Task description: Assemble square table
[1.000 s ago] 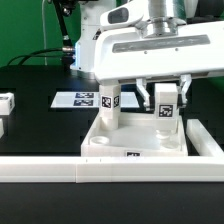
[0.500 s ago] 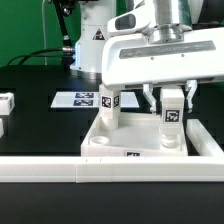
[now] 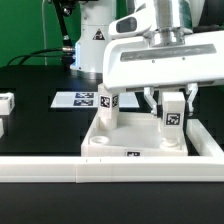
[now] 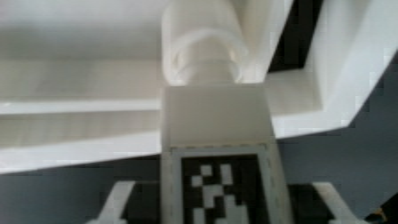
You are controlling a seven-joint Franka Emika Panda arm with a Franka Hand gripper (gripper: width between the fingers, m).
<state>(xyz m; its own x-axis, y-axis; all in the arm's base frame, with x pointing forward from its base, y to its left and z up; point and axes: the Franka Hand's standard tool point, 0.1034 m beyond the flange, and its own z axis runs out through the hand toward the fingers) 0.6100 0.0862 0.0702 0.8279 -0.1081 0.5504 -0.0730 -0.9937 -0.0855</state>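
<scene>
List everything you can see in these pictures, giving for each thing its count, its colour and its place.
tabletop: one, white, in the middle of the table, behind the rail.
standing leg: one, white with a black tag, upright on the tabletop's far corner, on the exterior view's left.
held leg: one, white with a black tag, upright over the near corner on the exterior view's right.
loose leg: one, white, at the exterior view's left edge, cut off.
marker board: one, white with black tags, flat behind the tabletop.
rail: one, white, across the front.
table: one, black.
gripper: one, white, closed on the held leg.
</scene>
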